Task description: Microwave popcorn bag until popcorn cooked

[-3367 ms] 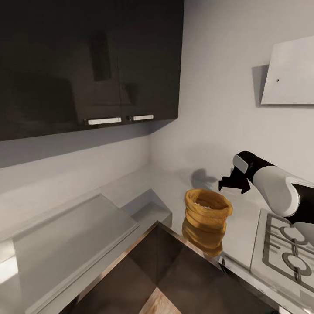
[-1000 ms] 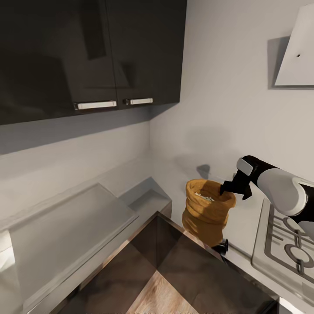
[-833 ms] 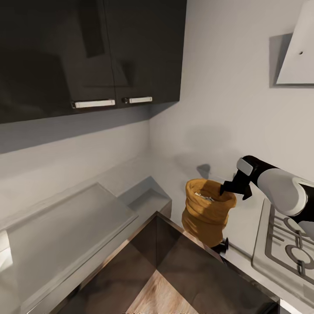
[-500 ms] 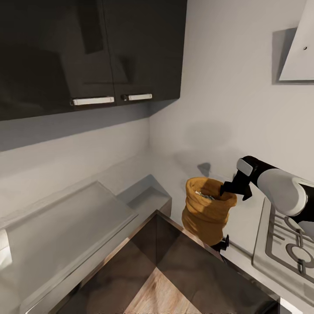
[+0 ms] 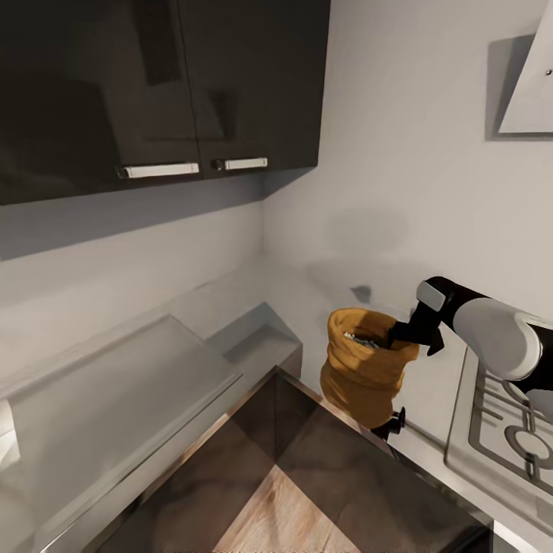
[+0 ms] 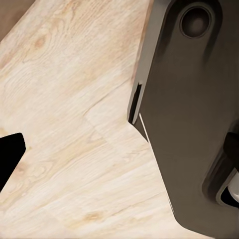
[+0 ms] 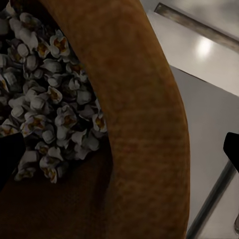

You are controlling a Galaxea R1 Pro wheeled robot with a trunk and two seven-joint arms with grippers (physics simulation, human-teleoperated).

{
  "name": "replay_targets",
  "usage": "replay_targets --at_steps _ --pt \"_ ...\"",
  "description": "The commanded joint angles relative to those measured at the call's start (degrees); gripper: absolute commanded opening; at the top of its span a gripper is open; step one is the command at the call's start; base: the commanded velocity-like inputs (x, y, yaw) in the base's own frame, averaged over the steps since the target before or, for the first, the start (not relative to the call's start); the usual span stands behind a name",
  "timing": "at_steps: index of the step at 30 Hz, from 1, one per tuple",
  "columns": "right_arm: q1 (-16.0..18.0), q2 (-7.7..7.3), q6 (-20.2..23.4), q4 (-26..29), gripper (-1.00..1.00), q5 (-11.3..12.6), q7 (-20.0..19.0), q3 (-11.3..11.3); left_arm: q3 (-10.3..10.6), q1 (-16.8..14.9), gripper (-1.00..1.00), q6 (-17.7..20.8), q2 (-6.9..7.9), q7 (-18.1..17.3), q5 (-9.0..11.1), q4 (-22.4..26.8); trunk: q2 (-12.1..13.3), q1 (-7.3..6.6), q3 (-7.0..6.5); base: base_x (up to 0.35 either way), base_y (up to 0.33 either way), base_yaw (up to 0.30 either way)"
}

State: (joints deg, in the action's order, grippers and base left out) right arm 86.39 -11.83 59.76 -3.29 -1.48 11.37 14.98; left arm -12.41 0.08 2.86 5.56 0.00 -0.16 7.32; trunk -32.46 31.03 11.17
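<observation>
Around the popcorn bag [image 5: 363, 374] rim, the right gripper [image 5: 405, 335] is open.

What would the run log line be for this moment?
phase: grasping | right gripper: at bag rim, one finger inside, one outside | popcorn: in bag | bag: still on countertop

Right gripper [image 5: 405, 336] open around popcorn bag [image 5: 363, 375] rim
</observation>
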Motion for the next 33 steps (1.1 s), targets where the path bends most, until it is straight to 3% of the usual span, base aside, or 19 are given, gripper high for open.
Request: replay_targets --at_steps 1,6,7,19,33 --pt "0.10 -0.03 0.00 -0.13 1.00 -0.14 0.40 0.49 -0.25 0.01 1.00 0.32 -0.02 0.00 -0.01 0.15 -0.09 0.02 0.12 0.000 0.000 0.000" --pt "0.10 -0.04 0.00 -0.14 1.00 -0.18 0.40 0.49 -0.25 0.01 1.00 0.30 -0.02 0.00 -0.01 0.15 -0.09 0.02 0.15 0.000 0.000 0.000" --pt "0.10 -0.04 0.00 -0.14 -1.00 -0.18 0.40 0.49 -0.25 0.01 1.00 0.30 -0.02 0.00 -0.01 0.15 -0.09 0.02 0.15 0.000 0.000 0.000" --pt "0.10 -0.21 0.00 -0.14 -1.00 -0.19 0.40 0.49 -0.25 0.01 1.00 0.31 -0.02 0.00 -0.01 0.15 -0.09 0.02 0.08 0.000 0.000 0.000" --pt "0.10 -0.21 0.00 -0.13 -1.00 -0.19 0.40 0.49 -0.25 0.01 1.00 0.30 -0.02 0.00 -0.01 0.15 -0.09 0.02 -1.18 0.000 0.000 0.000"
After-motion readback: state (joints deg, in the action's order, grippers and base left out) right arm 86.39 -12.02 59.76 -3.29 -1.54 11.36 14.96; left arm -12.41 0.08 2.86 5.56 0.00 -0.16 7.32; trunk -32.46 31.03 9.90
